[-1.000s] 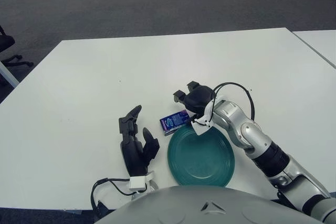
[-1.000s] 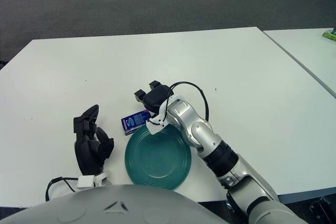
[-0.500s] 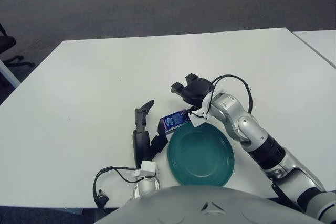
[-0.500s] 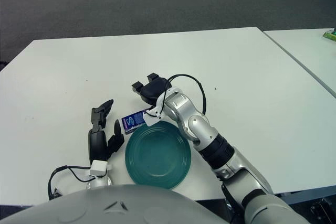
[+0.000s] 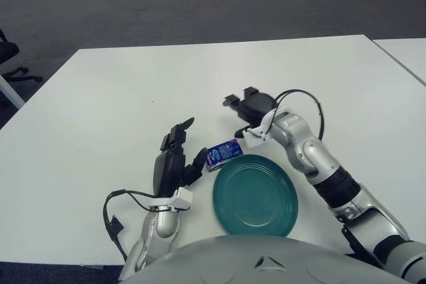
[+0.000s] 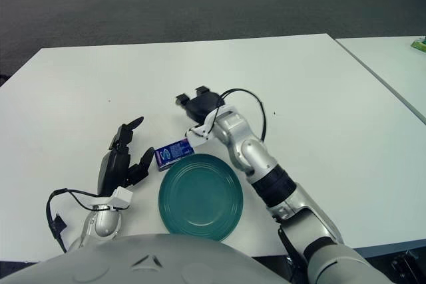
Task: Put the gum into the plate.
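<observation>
Since half a second ago, the right hand (image 5: 247, 106) has drawn back from the gum pack (image 5: 222, 154), and the left hand (image 5: 174, 161) has come forward toward it from the other side. The small blue-and-purple pack lies flat on the white surface (image 5: 100, 111), just outside the far-left rim of the teal plate (image 5: 255, 195), which holds nothing. It sits just ahead and to the right of the left hand, whose lower finger reaches close to the pack's near end; whether they touch cannot be made out. That hand is partly open, one finger pointing up and forward, the others loosely bent, with nothing held.

The right hand hovers just beyond the pack, apart from it, wrist bent down over the plate's far edge. Its dark fingers are spread and relaxed, gripping nothing. A black cable loops from the wrist.

With the pack lying between the two hands and right beside the plate, the arrangement looks like a handover of the job to the left hand: a short push or pick toward the right would bring the gum over the rim. A flat pack so low on the surface may slide rather than lift.
</observation>
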Robot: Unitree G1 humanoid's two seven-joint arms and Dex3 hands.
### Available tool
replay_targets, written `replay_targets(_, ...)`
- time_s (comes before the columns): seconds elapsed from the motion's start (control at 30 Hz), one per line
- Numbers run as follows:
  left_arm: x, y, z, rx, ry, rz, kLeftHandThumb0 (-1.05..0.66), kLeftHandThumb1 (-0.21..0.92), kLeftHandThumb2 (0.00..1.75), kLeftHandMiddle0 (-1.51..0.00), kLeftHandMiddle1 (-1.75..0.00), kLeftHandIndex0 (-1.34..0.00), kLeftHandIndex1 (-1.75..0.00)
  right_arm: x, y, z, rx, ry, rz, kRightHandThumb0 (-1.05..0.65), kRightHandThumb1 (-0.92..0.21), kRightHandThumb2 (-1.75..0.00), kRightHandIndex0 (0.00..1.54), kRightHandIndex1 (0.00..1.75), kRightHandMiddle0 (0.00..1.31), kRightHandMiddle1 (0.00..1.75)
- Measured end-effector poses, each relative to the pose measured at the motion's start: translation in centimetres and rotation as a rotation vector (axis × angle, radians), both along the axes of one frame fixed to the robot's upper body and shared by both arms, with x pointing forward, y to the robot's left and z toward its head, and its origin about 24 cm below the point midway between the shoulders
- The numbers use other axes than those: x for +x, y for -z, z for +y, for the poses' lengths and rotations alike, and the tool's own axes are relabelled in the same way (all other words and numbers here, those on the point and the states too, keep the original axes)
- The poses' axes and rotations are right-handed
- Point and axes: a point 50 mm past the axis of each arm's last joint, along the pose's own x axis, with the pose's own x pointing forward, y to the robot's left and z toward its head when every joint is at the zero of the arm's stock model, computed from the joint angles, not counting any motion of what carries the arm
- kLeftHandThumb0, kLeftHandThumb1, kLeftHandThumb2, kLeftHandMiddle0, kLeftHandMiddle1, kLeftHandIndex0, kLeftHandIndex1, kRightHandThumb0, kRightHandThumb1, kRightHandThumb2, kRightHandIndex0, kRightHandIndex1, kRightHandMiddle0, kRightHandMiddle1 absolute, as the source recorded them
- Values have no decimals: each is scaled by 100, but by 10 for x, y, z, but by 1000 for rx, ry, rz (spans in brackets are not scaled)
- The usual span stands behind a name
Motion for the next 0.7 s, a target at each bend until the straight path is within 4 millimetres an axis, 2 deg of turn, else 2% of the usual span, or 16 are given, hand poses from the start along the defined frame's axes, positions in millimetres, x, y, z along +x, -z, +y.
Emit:
replay_targets(0.2, 14, 4, 16, 115, 69, 66, -76, 91, 32, -29, -25, 0, -78, -1, 2, -17, 45, 63, 2, -81, -92, -43, 12, 121, 0, 57)
replay_targets(0.3, 19, 3, 21, 179, 122, 85, -78, 88, 29, -29, -25, 0, -79, -9, 6, -29, 80, 93, 21, -81, -92, -41, 16, 105, 0, 62)
replay_targets(0.4, 22, 2, 30, 257, 170, 105, -76, 84, 26, -28, -24, 0, -81, -21, 9, -47, 124, 132, 47, -82, -92, -40, 22, 84, 0, 66)
replay_targets(0.7, 25, -12, 55, 431, 271, 148, -77, 84, 24, -24, -21, 0, -85, -32, 5, -97, 204, 305, 64, -84, -92, -46, 25, 63, 0, 63)
